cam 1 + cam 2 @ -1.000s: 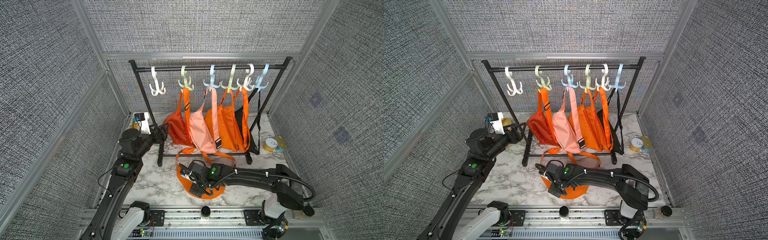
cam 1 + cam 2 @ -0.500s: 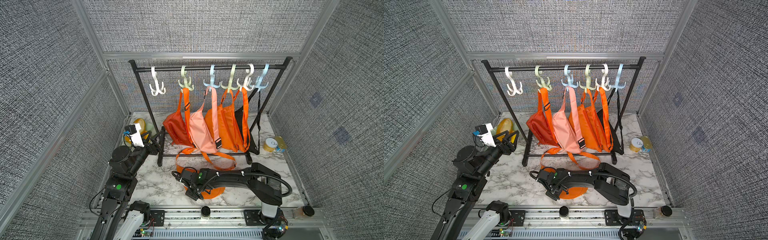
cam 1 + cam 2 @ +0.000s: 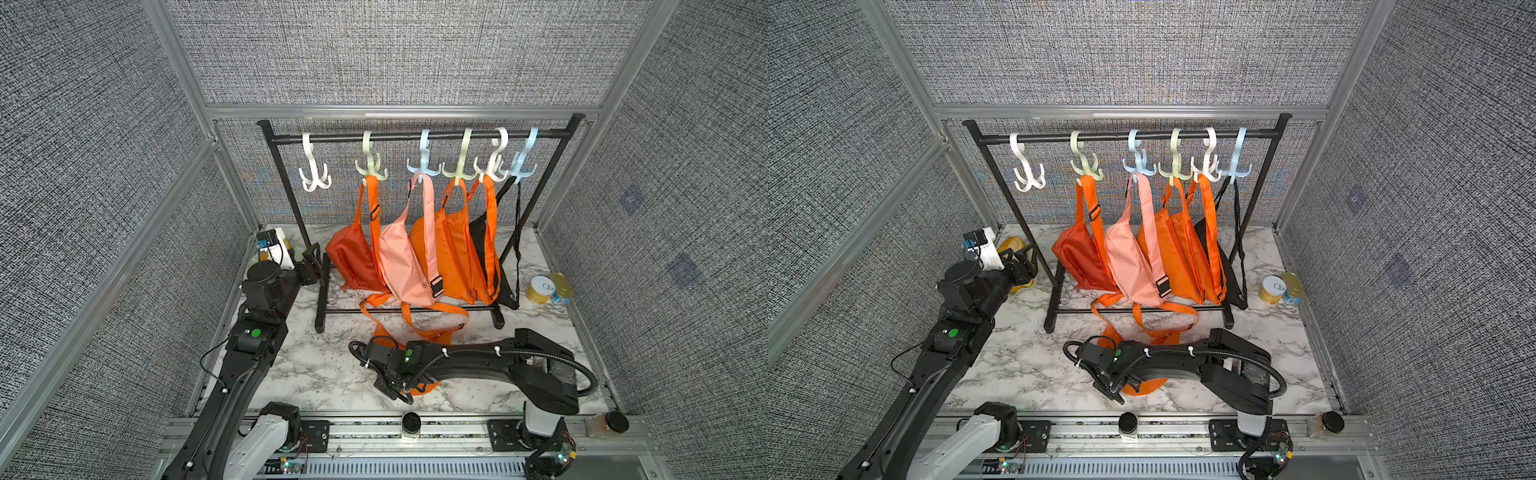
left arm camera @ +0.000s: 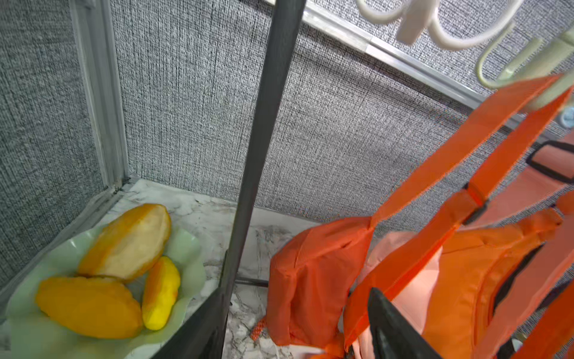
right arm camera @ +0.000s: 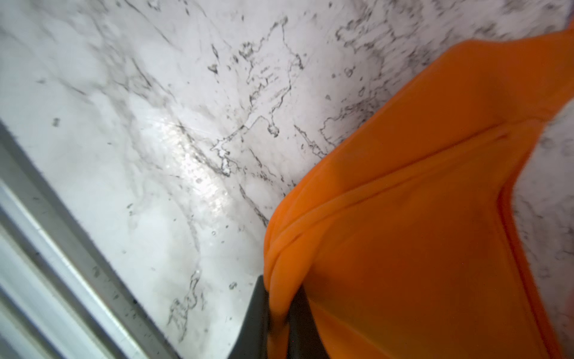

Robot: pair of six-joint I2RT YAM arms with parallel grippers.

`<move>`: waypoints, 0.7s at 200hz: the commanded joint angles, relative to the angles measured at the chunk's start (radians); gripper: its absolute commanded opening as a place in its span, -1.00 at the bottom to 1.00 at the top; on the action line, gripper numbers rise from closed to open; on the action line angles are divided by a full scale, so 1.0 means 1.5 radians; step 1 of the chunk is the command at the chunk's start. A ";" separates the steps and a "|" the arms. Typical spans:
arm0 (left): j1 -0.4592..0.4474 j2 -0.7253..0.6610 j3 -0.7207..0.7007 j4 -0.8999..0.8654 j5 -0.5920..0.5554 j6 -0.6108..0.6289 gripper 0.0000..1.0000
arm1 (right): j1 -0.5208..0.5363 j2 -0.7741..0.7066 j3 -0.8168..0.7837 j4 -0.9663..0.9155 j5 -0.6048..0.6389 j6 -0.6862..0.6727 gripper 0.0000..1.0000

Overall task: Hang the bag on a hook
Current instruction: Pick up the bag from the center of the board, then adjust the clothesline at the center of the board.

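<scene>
As claw [image 5: 278, 293] pinches bag [image 5: 419, 202] edge, marble [image 5: 155, 140] beside

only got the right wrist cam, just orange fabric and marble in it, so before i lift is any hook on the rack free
observer: yes, the white hook at the end of the rack nearest the left arm is bare; the other five hooks are all taken
operator: where does my bag's strap run
observer: the orange bag has its strap looped back to the rack's bottom bar; caught on it or not, i cannot tell
operator: left arm in the way
observer: the left gripper is open and holds nothing, high beside the rack's post at that end
</scene>
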State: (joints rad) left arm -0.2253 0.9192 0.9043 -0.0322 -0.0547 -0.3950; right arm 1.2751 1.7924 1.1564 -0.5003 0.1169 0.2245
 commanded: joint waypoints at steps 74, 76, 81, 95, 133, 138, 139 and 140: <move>0.056 0.189 0.068 0.198 -0.022 0.072 0.38 | 0.001 -0.200 -0.056 0.073 -0.005 0.001 -1.00; 0.057 0.192 0.067 0.204 -0.019 0.074 0.37 | 0.002 -0.205 -0.058 0.073 -0.003 0.001 -1.00; 0.057 0.198 0.066 0.216 -0.012 0.077 0.36 | 0.001 -0.214 -0.062 0.077 0.000 0.002 -1.00; 0.058 0.213 0.064 0.246 -0.005 0.083 0.33 | 0.001 -0.237 -0.074 0.083 0.008 0.005 -1.00; 0.057 0.258 0.089 0.273 0.001 0.102 -0.03 | 0.000 -0.277 -0.088 0.085 0.022 0.011 -1.00; 0.057 0.261 0.095 0.269 -0.002 0.105 -0.12 | 0.000 -0.282 -0.089 0.083 0.022 0.011 -1.00; 0.057 0.263 0.096 0.268 -0.002 0.106 -0.15 | 0.000 -0.283 -0.088 0.083 0.022 0.011 -1.00; 0.057 0.264 0.097 0.267 -0.002 0.107 -0.17 | 0.000 -0.284 -0.088 0.083 0.022 0.011 -1.00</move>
State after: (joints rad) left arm -0.1398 1.2915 1.0187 0.3096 -0.0704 -0.2707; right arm 1.2755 1.3949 1.0260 -0.3931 0.1265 0.2253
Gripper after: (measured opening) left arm 0.500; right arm 0.090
